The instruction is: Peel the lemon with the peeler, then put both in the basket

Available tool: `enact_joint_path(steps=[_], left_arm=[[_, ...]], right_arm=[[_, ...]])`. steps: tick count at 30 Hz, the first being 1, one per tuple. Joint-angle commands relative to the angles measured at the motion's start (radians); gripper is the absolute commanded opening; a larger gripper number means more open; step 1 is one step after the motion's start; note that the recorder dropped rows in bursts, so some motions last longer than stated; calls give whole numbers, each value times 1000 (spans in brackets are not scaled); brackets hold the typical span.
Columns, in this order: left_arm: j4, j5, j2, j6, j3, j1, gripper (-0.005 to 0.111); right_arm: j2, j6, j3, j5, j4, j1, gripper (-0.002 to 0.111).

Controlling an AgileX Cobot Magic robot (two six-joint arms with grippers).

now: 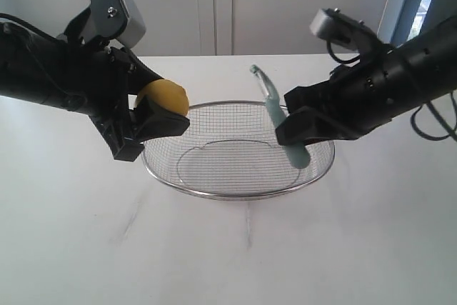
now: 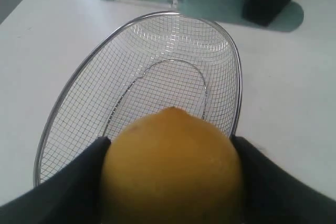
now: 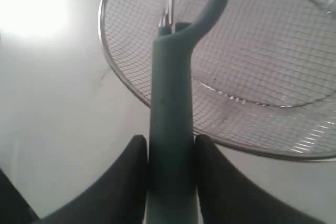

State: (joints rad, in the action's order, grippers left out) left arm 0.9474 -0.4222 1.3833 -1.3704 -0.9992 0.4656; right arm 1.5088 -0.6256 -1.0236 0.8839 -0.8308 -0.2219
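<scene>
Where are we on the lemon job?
Done: both pickups. The left gripper is shut on the lemon, and the right gripper is shut on the peeler by its handle.
In hand: nothing cutting yet; blade and lemon are apart.
Left: the peeling, since the lemon's visible skin looks whole and no peel shows, then both into the basket, which holds nothing.

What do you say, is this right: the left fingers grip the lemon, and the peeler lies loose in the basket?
Not quite. The peeler does not lie loose in the basket: the right fingers grip its handle, as the right wrist view shows. The left fingers do grip the lemon.
</scene>
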Motion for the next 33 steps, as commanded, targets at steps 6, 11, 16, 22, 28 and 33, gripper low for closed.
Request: enact_joint_path(steps=[6, 11, 16, 22, 28, 33], left_arm=[[24, -16, -4, 5, -1, 6, 0], [24, -16, -4, 5, -1, 6, 0], [24, -16, -4, 5, -1, 6, 0], [24, -16, -4, 5, -1, 6, 0], [24, -16, -4, 5, -1, 6, 0], [24, -16, -4, 5, -1, 6, 0]], right_arm=[[90, -77, -2, 26, -105, -151, 0], [109, -88, -2, 24, -171, -210, 0], [113, -88, -2, 26, -211, -227, 0], [113, -88, -2, 32, -233, -227, 0], [113, -88, -2, 35, -244, -227, 0], [103, -88, -2, 36, -244, -227, 0]])
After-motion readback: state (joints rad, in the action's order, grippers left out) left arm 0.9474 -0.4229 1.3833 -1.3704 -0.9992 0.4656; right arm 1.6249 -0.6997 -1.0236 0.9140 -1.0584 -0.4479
